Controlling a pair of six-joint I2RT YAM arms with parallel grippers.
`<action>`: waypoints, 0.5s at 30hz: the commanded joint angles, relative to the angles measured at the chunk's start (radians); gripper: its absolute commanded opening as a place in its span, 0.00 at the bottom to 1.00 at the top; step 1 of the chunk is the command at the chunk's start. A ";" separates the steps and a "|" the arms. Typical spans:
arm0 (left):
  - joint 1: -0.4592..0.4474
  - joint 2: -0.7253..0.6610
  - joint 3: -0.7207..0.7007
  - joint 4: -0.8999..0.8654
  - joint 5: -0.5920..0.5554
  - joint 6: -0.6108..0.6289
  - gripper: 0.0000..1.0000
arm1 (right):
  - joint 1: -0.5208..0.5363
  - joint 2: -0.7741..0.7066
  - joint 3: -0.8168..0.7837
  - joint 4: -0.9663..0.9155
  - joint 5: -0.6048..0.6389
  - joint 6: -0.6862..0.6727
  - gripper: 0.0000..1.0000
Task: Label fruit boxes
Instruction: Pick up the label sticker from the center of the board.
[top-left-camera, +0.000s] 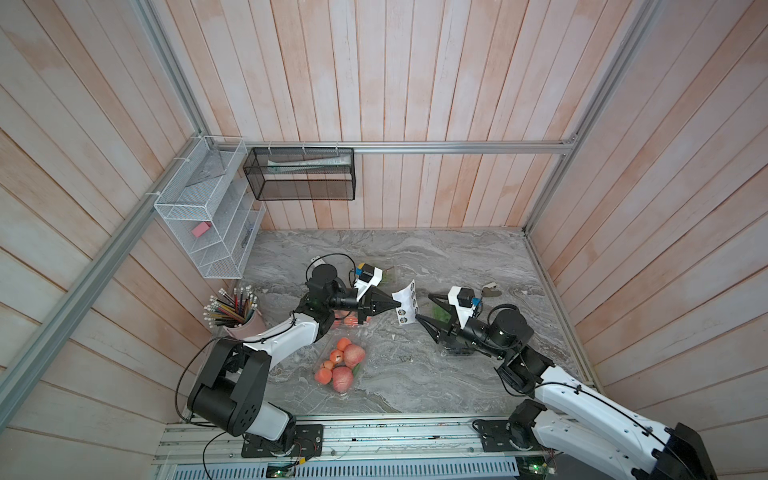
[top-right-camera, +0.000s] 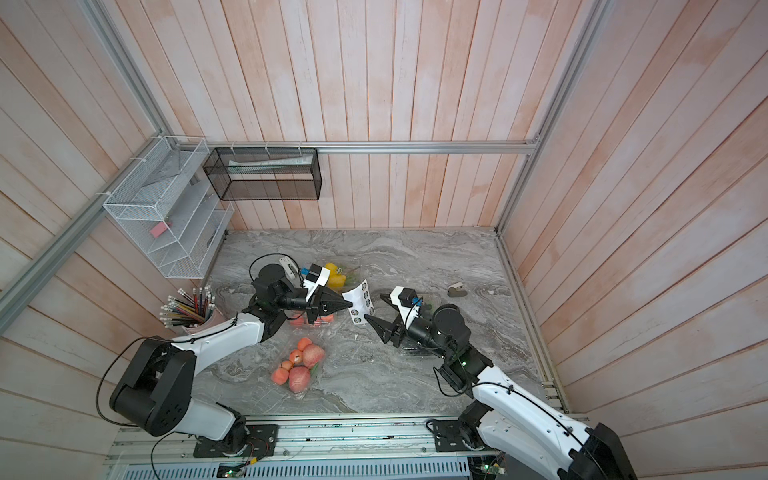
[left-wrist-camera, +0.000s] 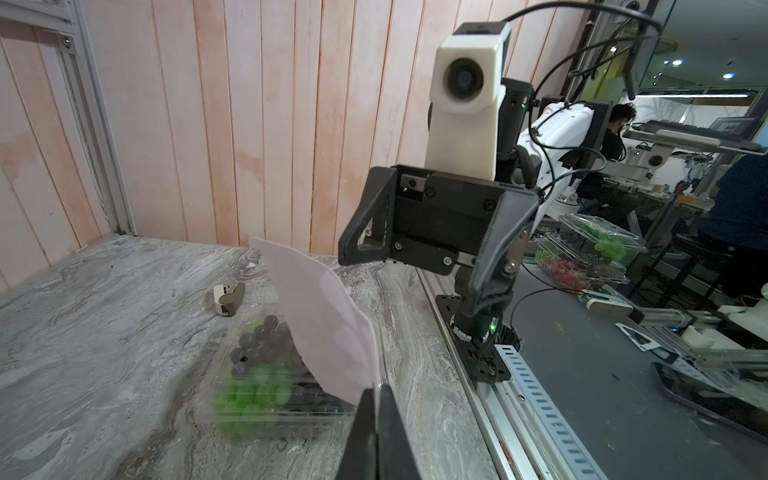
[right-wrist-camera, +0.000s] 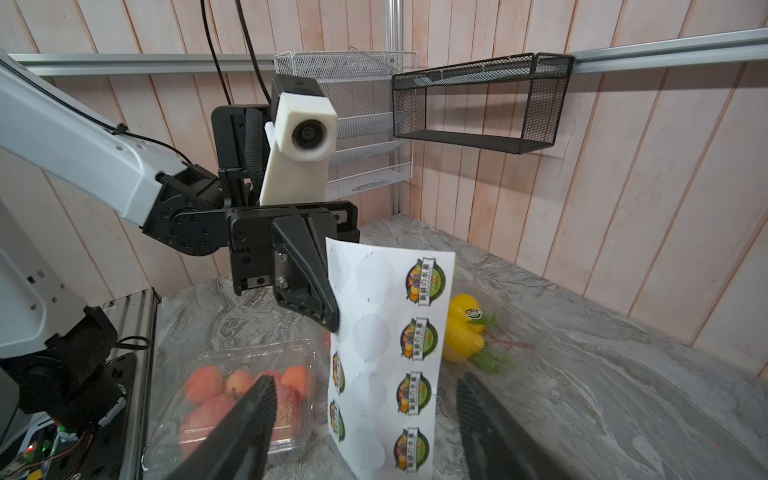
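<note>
Sitting nearest on the counter (top-left-camera: 415, 374), left of centre, is an apple box (top-left-camera: 341, 365). Right of it, under the right arm, lies the grape box (left-wrist-camera: 257, 374); a second apple box (top-left-camera: 349, 321) lies beneath the left arm. Above the middle, the left pincer (top-left-camera: 397, 306) is clenched on the edge of the sticker sheet (top-left-camera: 406, 305) (some rounds are blank), holding it off the counter. The right pincer (top-left-camera: 424, 306) is released, fingers wide apart, just beside the sheet. Farther back sits the yellow-fruit box (top-right-camera: 334, 279).
</note>
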 joint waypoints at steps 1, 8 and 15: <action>-0.009 -0.035 0.043 -0.124 0.035 0.115 0.00 | -0.048 -0.040 0.030 -0.184 -0.099 -0.076 0.73; -0.041 -0.068 0.078 -0.299 0.043 0.284 0.00 | -0.127 0.021 0.126 -0.290 -0.291 -0.104 0.74; -0.057 -0.069 0.079 -0.288 0.064 0.273 0.00 | -0.127 0.168 0.223 -0.340 -0.449 -0.143 0.71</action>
